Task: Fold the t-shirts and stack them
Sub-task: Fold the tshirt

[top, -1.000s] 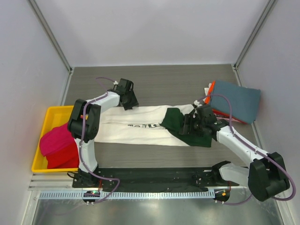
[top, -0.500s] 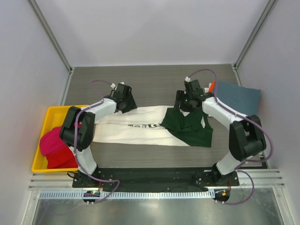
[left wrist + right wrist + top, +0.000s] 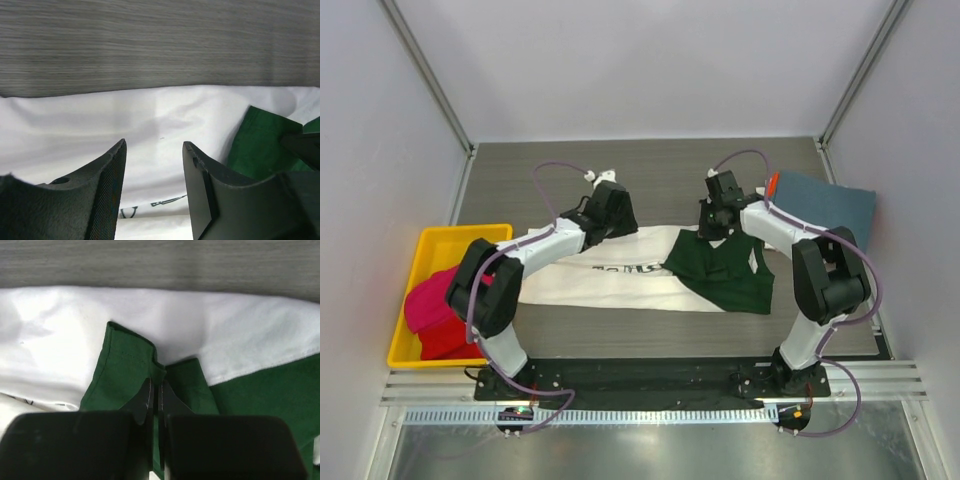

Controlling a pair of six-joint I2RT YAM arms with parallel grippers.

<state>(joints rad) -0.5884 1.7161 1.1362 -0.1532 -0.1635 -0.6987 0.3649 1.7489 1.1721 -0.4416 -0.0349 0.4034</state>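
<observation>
A cream-white t-shirt (image 3: 610,278) with dark green sleeves (image 3: 725,275) lies spread across the middle of the table, its small black print (image 3: 625,268) facing up. My right gripper (image 3: 717,228) is at the shirt's far edge. In the right wrist view the gripper (image 3: 156,386) is shut, pinching a fold of the green sleeve (image 3: 125,365). My left gripper (image 3: 612,222) hovers over the far edge of the white cloth. The left wrist view shows this gripper (image 3: 154,144) open, with mostly white cloth (image 3: 150,115) below it.
A folded slate-blue shirt (image 3: 830,210) rests on an orange one (image 3: 772,185) at the back right. A yellow bin (image 3: 450,240) at the left holds a red shirt (image 3: 435,310). Both arms arch over the table's near half. Grey walls enclose the sides.
My right arm swung from the sleeve's near side to the shirt's far edge and shut on the green sleeve. My left gripper slid right along the far edge, staying open.
</observation>
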